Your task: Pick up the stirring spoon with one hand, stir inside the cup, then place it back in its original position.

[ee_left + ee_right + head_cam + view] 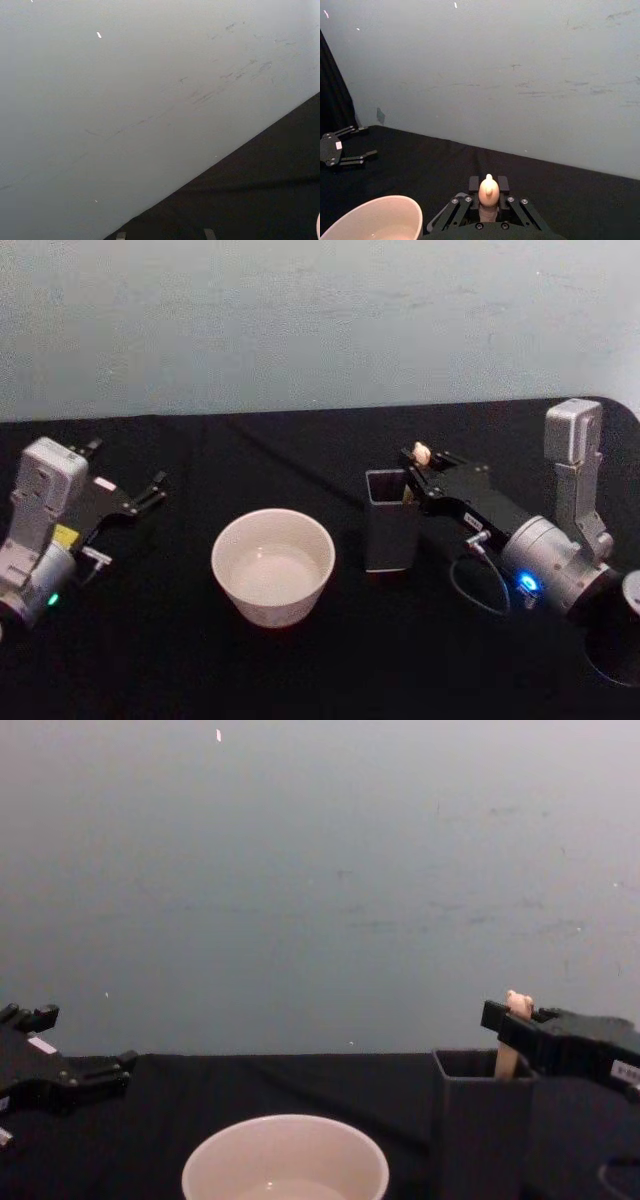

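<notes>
The small stirring spoon with a beige bear-head handle (421,453) stands upright in the dark grey square holder box (391,522), only the top of its handle showing above the rim at the box's far right corner. The black two-fingered right gripper (418,462) is opening around that handle just above the box, one finger on each side of the bear head, as the right wrist view shows (488,191). Its silver-grey arm with a blue light (545,570) reaches in from the right. The wide cream-white round cup (272,565) stands on the black table cloth (180,660) just left of the holder, apart from it. Well to the left, the black left gripper (125,480) rests near the table's left edge with its fingers spread open.
</notes>
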Robot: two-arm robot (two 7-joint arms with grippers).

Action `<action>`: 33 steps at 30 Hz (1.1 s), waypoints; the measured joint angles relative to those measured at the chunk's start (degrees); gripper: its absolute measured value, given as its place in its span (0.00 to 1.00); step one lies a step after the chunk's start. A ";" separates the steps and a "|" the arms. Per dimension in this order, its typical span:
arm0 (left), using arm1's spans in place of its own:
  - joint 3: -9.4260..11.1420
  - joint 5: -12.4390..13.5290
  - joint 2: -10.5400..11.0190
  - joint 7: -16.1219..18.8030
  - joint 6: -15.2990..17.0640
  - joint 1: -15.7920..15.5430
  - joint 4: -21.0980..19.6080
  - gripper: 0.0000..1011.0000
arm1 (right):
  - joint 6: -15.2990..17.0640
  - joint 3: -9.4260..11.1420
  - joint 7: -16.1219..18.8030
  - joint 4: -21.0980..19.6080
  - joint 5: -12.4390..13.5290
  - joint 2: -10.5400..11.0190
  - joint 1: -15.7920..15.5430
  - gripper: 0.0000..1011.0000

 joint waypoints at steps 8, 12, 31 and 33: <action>0.00 0.00 0.00 0.00 0.00 0.00 0.00 0.99 | -0.01 0.01 0.06 -0.01 0.07 0.00 0.03 0.38; 0.00 0.00 0.00 0.00 0.00 0.00 0.00 0.99 | -0.02 0.01 0.09 -0.01 0.10 0.00 0.03 0.50; 0.00 0.00 0.00 0.00 0.00 0.00 0.00 0.99 | -0.11 0.01 0.14 0.00 0.17 0.00 0.03 0.99; 0.00 0.00 0.00 0.00 0.00 0.00 0.00 0.99 | -0.49 0.09 0.52 0.00 0.29 -0.02 0.10 0.99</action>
